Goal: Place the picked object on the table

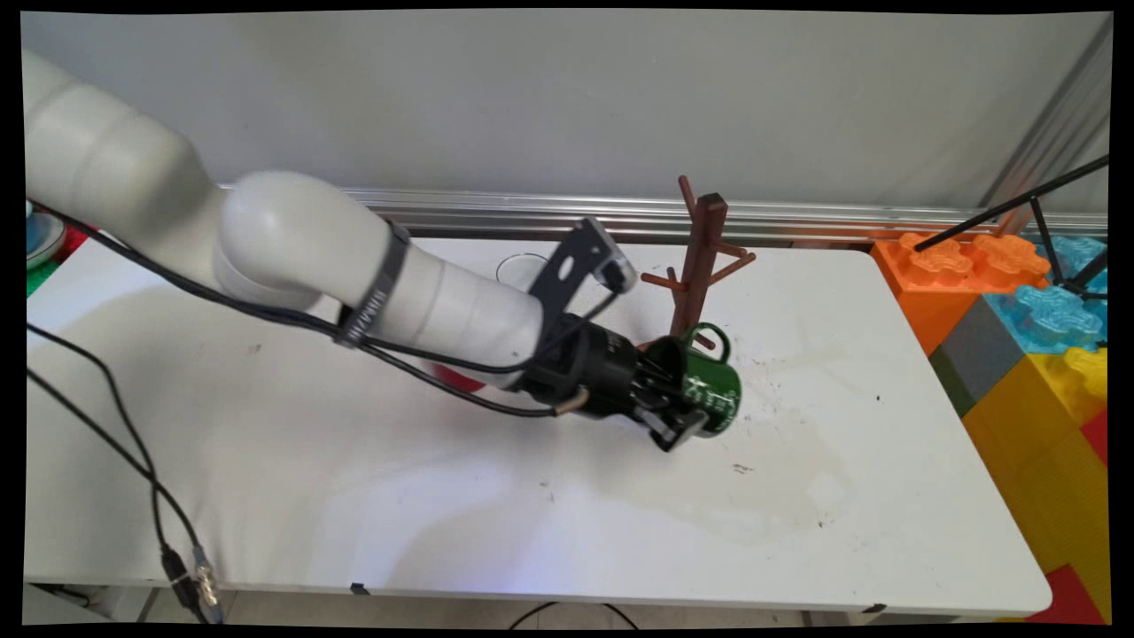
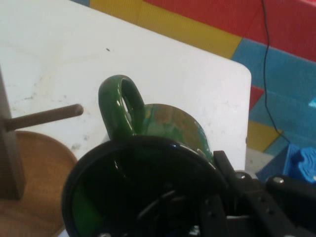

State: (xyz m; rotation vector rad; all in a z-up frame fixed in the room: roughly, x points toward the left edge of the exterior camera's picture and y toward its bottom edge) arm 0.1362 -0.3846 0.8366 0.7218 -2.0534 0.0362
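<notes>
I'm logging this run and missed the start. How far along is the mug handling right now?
Done: the gripper is shut on the green mug, one finger inside its rim, and carries it tilted on its side. In hand: the mug is beside the wooden mug tree, its handle near a lower peg. Left: the handle is not on any peg.

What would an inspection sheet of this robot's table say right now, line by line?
Surface: white table, scuffed and stained toward its right.
Things: green mug tipped on its side, handle toward the wooden mug tree beside it.
Clutter: a red thing mostly hidden under the arm; a white round thing with a dark rim behind it.
Gripper: black gripper shut on the mug's rim, one finger inside.
Cables: black cables hang from the arm over the near edge.
Surroundings: grey wall; big coloured building blocks at right.
</notes>
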